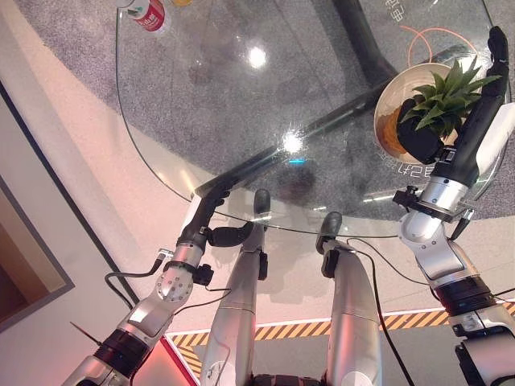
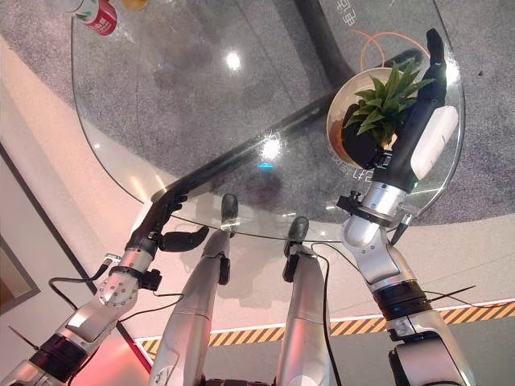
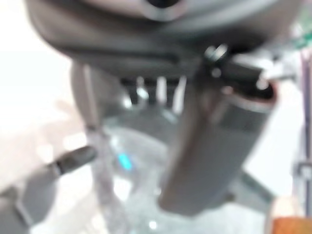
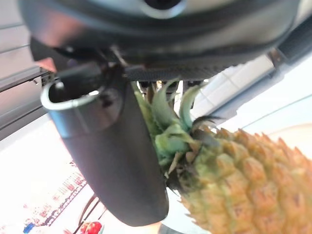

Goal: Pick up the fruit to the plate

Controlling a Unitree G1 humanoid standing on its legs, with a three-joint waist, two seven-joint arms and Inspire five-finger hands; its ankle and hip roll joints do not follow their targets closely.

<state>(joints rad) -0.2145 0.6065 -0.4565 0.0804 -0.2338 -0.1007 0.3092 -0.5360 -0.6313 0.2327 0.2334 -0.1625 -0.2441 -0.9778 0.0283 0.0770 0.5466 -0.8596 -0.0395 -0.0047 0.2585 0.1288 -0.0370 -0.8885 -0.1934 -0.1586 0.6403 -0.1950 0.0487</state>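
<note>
The right hand [image 2: 402, 137] holds its fingers spread open at the pineapple [image 4: 243, 170] on the plate [image 1: 394, 100]. The left hand [image 1: 211, 217] rests with straight fingers at the near table [image 1: 201, 96] edge.

Pineapple [image 1: 441, 100] on plate [image 1: 394, 96], table [image 1: 241, 104] right; can [image 1: 149, 14] far left.
</note>
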